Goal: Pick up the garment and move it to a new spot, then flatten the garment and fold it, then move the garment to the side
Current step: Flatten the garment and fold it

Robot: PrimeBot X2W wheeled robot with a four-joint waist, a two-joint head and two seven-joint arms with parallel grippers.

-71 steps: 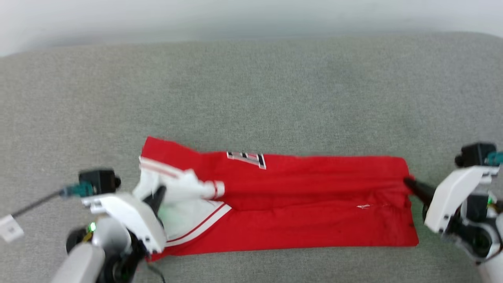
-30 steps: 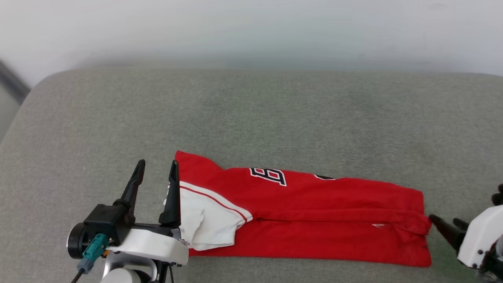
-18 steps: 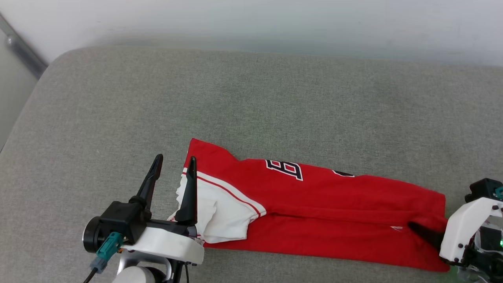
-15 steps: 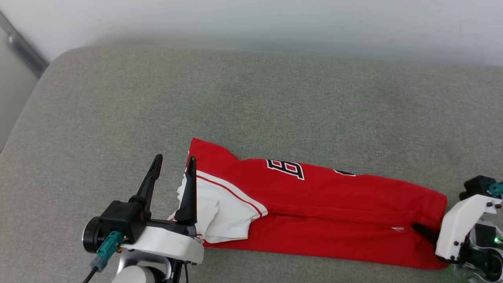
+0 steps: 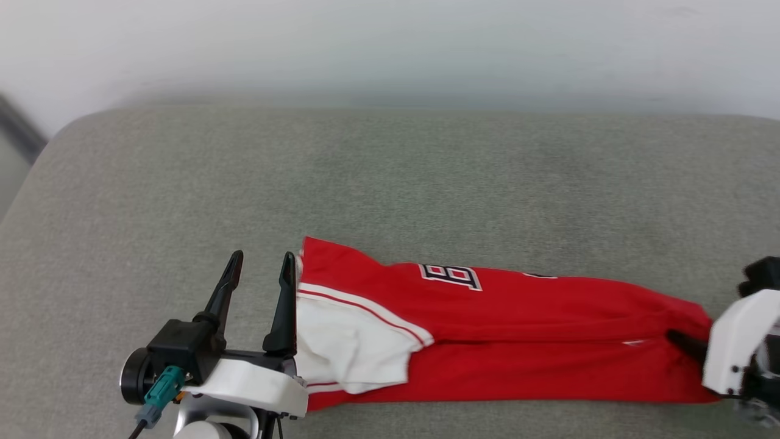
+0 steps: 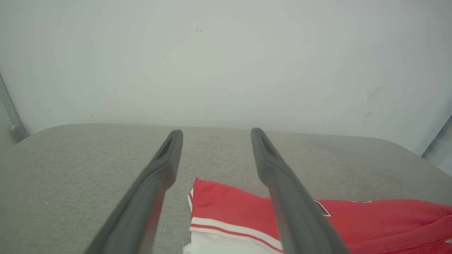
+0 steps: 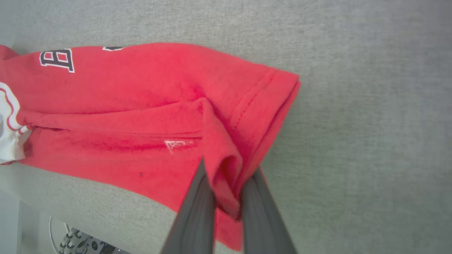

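Red jersey cloth: the garment [image 5: 518,341] lies as a long folded band on the grey cushion [image 5: 390,171]. In the head view it runs from about 7 o'clock to 4 o'clock, with the white sleeve [image 5: 347,353] at the 7 o'clock end and the hem at the 4 o'clock end.

Right gripper [image 7: 227,169]: jaws pinching a raised pleat of the hem, with bunched layers between the fingers (right wrist view).

Left gripper [image 5: 262,256]: jaws spread and holding nothing, at 8 o'clock. Its inner finger stands high above the shoulder edge of the cloth; it does not touch.

Likely hazards:
- **One-ended pull.** Only the hem end is gripped. A haul toward 3 o'clock would probably drag the band over the napped cushion, skew it and open the lengthwise fold.
- **Partial pinch.** The pleat may not include the bottom layer. A lift could then peel the upper layers away and undo the fold.
- **Loose sleeve.** It lies rumpled and unheld on top, so any quick motion may flip it outward.
- **Snag.** The open left finger above the edge could catch the cloth if that arm comes down and sweeps toward 3 o'clock.
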